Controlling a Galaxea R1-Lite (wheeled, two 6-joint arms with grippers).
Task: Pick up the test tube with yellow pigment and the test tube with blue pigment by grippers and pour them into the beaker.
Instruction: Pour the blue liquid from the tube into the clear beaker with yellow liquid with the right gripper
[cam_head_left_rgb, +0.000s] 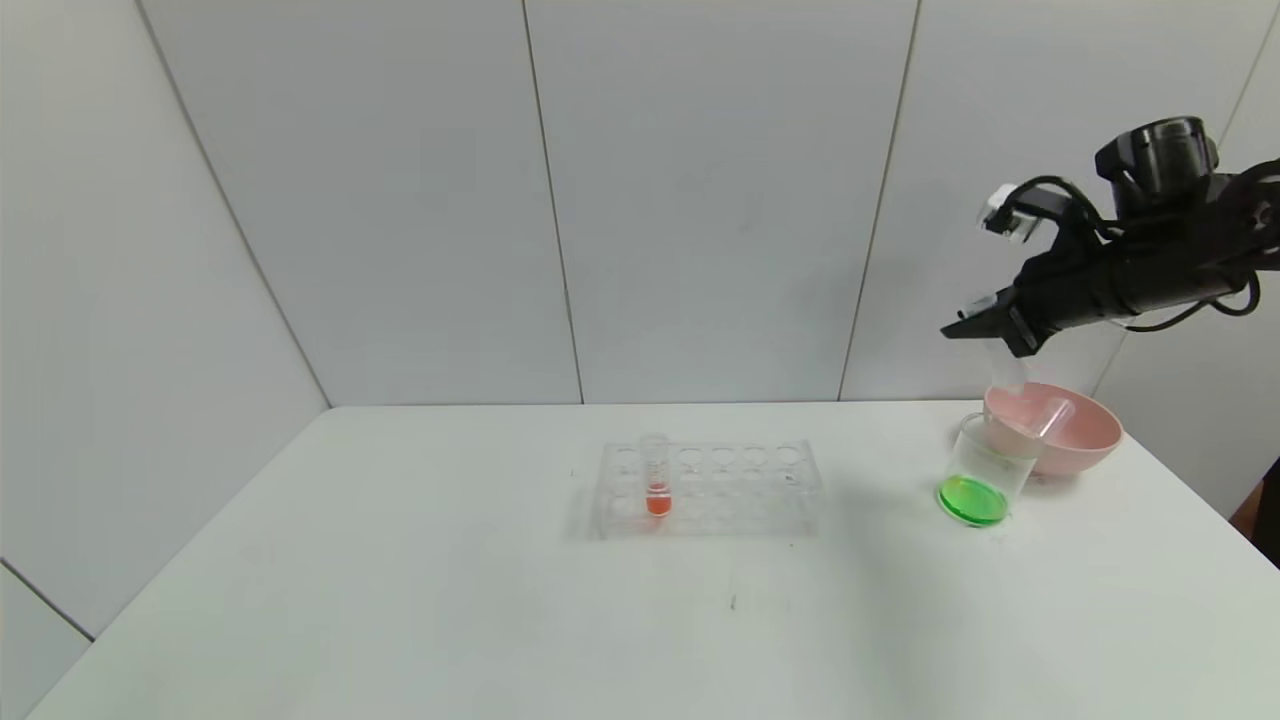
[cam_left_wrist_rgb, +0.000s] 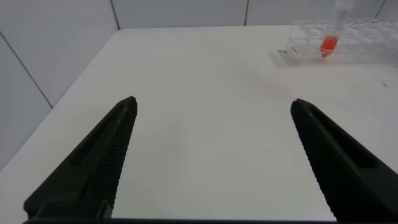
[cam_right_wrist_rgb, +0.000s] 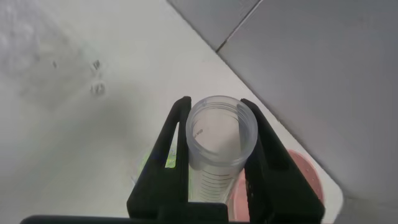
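My right gripper (cam_head_left_rgb: 985, 322) is up at the far right, shut on a clear ridged test tube (cam_head_left_rgb: 1008, 372). In the right wrist view the gripper (cam_right_wrist_rgb: 215, 102) clamps that tube (cam_right_wrist_rgb: 217, 140) just under its rim, and the tube looks empty. With no yellow or blue pigment in it, I cannot tell which tube it is. It hangs above the near rim of the pink bowl. The beaker (cam_head_left_rgb: 985, 470) stands just below and in front, holding green liquid. My left gripper (cam_left_wrist_rgb: 213, 106) is open over bare table, out of the head view.
The pink bowl (cam_head_left_rgb: 1085, 435) sits behind the beaker with another clear tube (cam_head_left_rgb: 1052, 415) lying in it. A clear rack (cam_head_left_rgb: 740, 490) at mid-table holds an orange-red tube (cam_head_left_rgb: 656, 475). The table's right edge runs close to the bowl.
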